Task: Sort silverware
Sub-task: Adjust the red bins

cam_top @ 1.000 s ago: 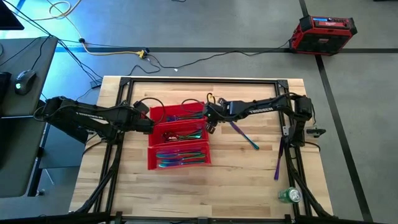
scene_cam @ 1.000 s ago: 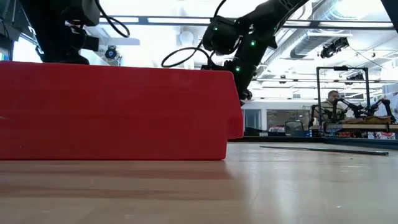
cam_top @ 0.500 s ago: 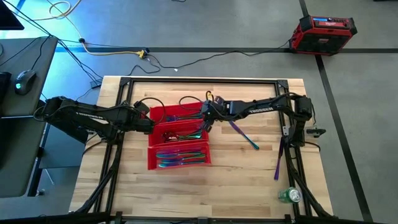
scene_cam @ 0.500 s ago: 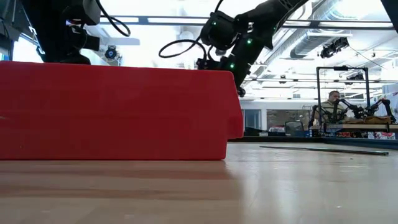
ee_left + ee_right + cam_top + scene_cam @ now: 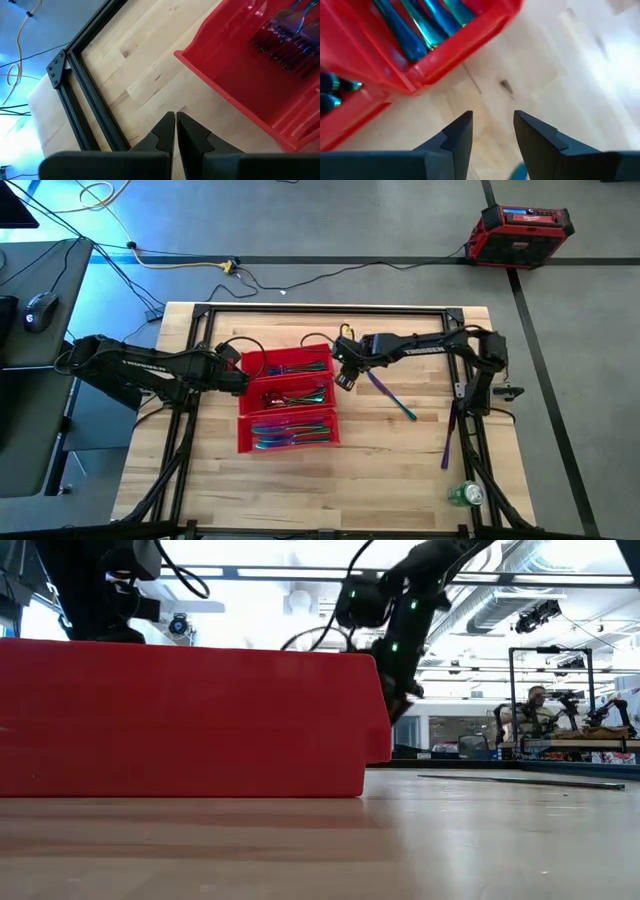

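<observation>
Far left of the high view: a dark desk with a mouse, grey floor, and a yellow cable running toward the upper middle. Centre: a pale wood-plank counter edged by a black frame. Left gripper: at the left wall of the red tray, jaws pressed together, holding nothing. Red tray: three compartments, left of counter centre; the silverware lies mostly inside it, blue, green and purple pieces in all three sections. Right gripper: just off the tray's right edge, above bare wood, jaws parted to a moderate gap and empty. Right of it on the counter: one blue-purple piece, and a purple piece near the right edge. Lower right: a green can. Upper right floor: a red and black case. Low view, right background: a seated person among workshop benches under ceiling ducts.
</observation>
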### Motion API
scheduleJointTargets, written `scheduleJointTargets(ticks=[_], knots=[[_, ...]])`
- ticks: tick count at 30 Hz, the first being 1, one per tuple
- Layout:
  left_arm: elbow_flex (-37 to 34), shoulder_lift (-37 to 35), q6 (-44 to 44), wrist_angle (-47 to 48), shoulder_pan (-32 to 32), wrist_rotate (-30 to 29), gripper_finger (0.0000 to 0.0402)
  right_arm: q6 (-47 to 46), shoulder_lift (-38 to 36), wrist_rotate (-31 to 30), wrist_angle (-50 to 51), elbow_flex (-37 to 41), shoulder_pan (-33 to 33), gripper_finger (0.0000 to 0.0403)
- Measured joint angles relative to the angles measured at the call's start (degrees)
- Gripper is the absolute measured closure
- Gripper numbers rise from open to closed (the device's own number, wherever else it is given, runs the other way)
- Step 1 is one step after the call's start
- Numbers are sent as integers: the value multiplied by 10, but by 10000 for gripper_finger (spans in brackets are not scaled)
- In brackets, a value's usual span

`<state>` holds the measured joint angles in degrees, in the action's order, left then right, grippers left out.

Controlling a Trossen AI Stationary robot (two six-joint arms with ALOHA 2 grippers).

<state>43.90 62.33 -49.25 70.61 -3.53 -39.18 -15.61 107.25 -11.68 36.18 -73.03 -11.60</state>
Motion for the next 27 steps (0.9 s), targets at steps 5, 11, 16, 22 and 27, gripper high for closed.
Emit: scheduleJointTargets(ticks=[5,11,16,22,27], knots=[[0,0,0,0,0,0,402,11,35,14,-60,0,4,270],[0,0,4,0,0,0,402,17,45,8,-103,0,5,270],[0,0,4,0,0,0,402,17,46,8,-122,0,5,270],[0,0,4,0,0,0,402,18,46,8,-122,0,5,270],[0,0,4,0,0,0,402,38,46,34,-129,0,5,270]])
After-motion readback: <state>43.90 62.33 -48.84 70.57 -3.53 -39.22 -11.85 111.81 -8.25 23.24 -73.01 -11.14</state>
